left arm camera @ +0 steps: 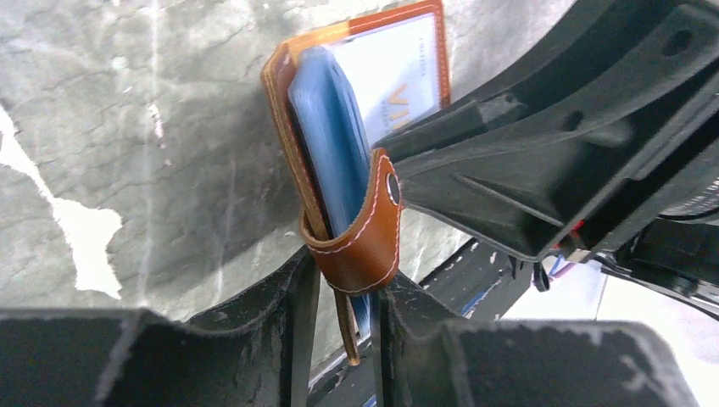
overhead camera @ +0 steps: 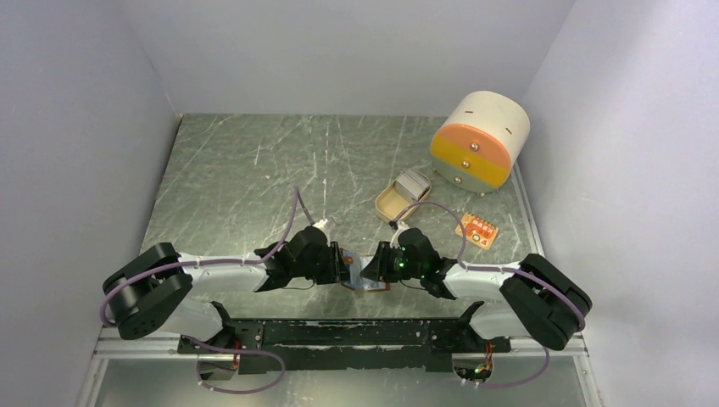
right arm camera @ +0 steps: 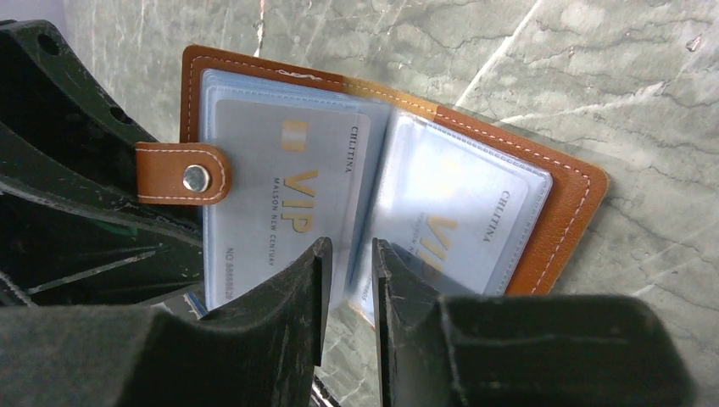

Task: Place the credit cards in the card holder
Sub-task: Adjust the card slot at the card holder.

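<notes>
Left pincer (left arm camera: 346, 284) is sitting with its jaws a little apart around the near cover edge and strap of the card holder (left arm camera: 284, 93). A dark gap is showing between one finger and the leather, so it isn't clamping. Right pincer (right arm camera: 350, 254) is facing the holder from the opposite side, jaws narrowly parted, with a clear sleeve page running up between its fingers (right arm camera: 288, 297); can't tell whether it's pinching that page. Holder is lying open at the middle of the near edge of the bench (overhead camera: 254, 170), between the two pincers, brown leather outside and light blue sleeves inside; can't tell if it's resting fully on the bench. Two sleeved cards (right arm camera: 284, 195), pale with gold VIP print, are showing in the open pages, one on either side of the right pincer's fingers. Snap strap (right arm camera: 182, 176) is folding over the edge of one page. The loose credit cards (overhead camera: 415, 181) are sitting as a short stack in the tan dish (overhead camera: 388, 205), right of the bench's centre and well apart from the holder. Cream-and-orange drum box (overhead camera: 479, 140) is standing at the far right corner, and a small orange board (overhead camera: 477, 229) is lying near the right edge.
</notes>
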`<move>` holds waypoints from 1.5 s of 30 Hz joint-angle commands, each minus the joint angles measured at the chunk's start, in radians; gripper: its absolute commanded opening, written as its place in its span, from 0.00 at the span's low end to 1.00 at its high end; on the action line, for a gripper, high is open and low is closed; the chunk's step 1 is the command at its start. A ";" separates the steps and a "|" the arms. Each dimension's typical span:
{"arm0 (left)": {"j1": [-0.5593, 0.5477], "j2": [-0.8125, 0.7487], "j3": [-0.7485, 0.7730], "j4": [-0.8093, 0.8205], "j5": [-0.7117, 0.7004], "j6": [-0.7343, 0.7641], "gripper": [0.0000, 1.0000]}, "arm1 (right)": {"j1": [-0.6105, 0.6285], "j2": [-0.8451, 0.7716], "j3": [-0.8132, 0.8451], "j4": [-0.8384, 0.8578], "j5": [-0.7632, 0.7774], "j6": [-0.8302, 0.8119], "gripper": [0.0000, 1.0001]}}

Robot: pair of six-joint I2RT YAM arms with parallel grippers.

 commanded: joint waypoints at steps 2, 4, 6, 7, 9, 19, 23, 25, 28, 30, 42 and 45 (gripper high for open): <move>0.001 -0.008 -0.004 0.104 0.036 -0.014 0.34 | 0.005 0.030 -0.032 -0.028 0.022 -0.013 0.29; 0.001 -0.010 -0.007 0.124 0.042 -0.013 0.36 | 0.007 0.030 -0.031 -0.022 0.014 -0.010 0.29; 0.001 0.002 0.004 0.123 0.043 -0.007 0.35 | 0.007 0.019 -0.019 -0.051 0.023 -0.014 0.30; 0.001 0.010 0.014 0.108 0.041 0.003 0.34 | 0.006 0.005 -0.007 -0.084 0.036 -0.020 0.32; 0.000 0.027 0.037 0.073 0.031 0.013 0.25 | 0.007 -0.047 0.021 -0.184 0.093 -0.019 0.37; -0.027 0.066 0.208 -0.193 -0.056 0.054 0.09 | 0.013 -0.298 0.111 -0.413 0.159 0.005 0.59; -0.076 0.095 0.322 -0.376 -0.157 0.039 0.09 | 0.017 -0.316 0.092 -0.333 0.106 0.044 0.62; -0.098 0.132 0.380 -0.475 -0.212 0.027 0.09 | 0.019 -0.309 0.078 -0.279 0.079 0.077 0.62; -0.123 0.182 0.440 -0.582 -0.267 0.004 0.09 | 0.023 -0.270 0.078 -0.242 0.068 0.101 0.62; -0.128 0.189 0.448 -0.582 -0.267 -0.003 0.09 | 0.026 -0.235 0.091 -0.246 0.076 0.097 0.63; -0.132 0.087 0.389 -0.538 -0.291 -0.021 0.09 | 0.029 -0.221 0.135 -0.440 0.244 0.010 0.54; -0.135 0.067 0.398 -0.557 -0.321 -0.012 0.09 | 0.030 -0.266 0.117 -0.437 0.242 0.014 0.54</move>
